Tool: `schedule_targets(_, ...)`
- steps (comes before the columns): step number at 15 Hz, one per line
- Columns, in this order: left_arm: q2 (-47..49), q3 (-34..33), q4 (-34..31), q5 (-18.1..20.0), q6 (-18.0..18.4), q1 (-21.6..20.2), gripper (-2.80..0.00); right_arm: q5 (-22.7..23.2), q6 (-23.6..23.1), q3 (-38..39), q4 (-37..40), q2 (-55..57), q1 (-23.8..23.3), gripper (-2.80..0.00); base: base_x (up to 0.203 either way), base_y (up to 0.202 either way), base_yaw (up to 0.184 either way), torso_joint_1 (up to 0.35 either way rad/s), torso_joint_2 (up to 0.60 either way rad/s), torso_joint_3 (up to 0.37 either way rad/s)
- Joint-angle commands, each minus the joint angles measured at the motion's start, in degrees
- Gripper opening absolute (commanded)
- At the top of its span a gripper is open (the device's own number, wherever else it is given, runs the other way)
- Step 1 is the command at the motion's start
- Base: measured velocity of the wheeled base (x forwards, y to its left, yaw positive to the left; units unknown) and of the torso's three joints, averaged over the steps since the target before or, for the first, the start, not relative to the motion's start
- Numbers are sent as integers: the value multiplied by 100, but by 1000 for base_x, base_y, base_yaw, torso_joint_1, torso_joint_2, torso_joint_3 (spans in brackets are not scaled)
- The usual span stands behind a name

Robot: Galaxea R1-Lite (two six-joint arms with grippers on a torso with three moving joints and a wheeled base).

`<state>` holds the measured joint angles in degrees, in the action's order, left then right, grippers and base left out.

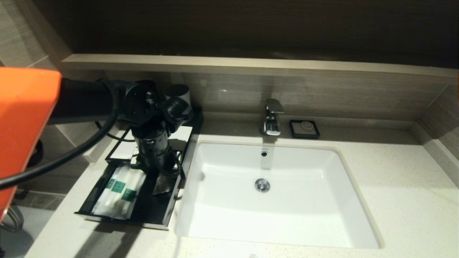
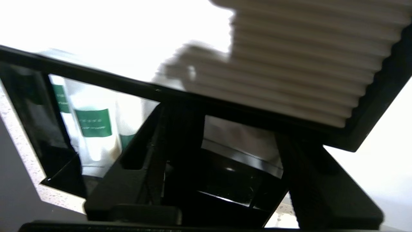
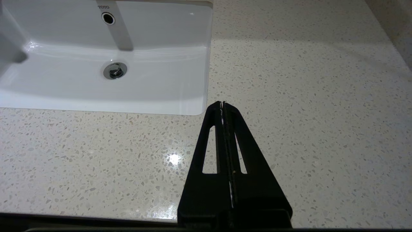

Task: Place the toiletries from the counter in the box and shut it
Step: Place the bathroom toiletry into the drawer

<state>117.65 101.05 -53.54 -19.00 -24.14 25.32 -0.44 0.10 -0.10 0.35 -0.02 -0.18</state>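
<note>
The left arm reaches in from the left side of the head view and points its left tool down into the pulled-out drawer of the box, which stands on the counter just left of the sink. In the left wrist view the two black fingers stand apart with a clear gap between them, and nothing is gripped in that gap. Below and between them lies a dark, glossy packet on the drawer floor; in the head view the same packet shows just under the tool, at the drawer's right side next to the sink. Whether the fingertips touch it cannot be told.

The toiletries with green print lie side by side in the left part of the drawer, long and white in clear wrap, reaching toward its front edge. The left wrist view shows them beside the left finger, apart from it. The white top panel of the box is partly hidden by the arm, and a grey cup stands behind it against the wall.

The right tool hangs over bare counter near the front right corner of the sink, its fingers pressed together with nothing between them. A tap and a small black soap dish sit behind the sink
</note>
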Motion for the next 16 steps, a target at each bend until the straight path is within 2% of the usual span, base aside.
schedule_targets(1, -171, -14, -105, -117, -21, 8, 0, 0, -1, 1, 0, -6, 1, -280, 0, 0, 0, 0, 0, 0)
schedule_targets(8, -738, -117, -600, -163, -64, 62, 0, 0, -1, 1, 0, -6, 1, -280, 0, 0, 0, 0, 0, 0)
schedule_targets(12, -1182, -307, -914, -116, -81, 521, 0, 0, -1, 1, 0, -6, 1, -280, 0, 0, 0, 0, 0, 0)
schedule_targets(13, -1239, -324, -924, -109, -82, 690, -280, 0, -1, 1, 0, -6, 1, -280, 0, 0, 0, 0, 0, 0)
schedule_targets(16, -1287, -325, -930, -105, -139, 1418, -280, 0, -1, 1, 8, -6, 1, -280, 0, 0, 0, 0, 0, 0)
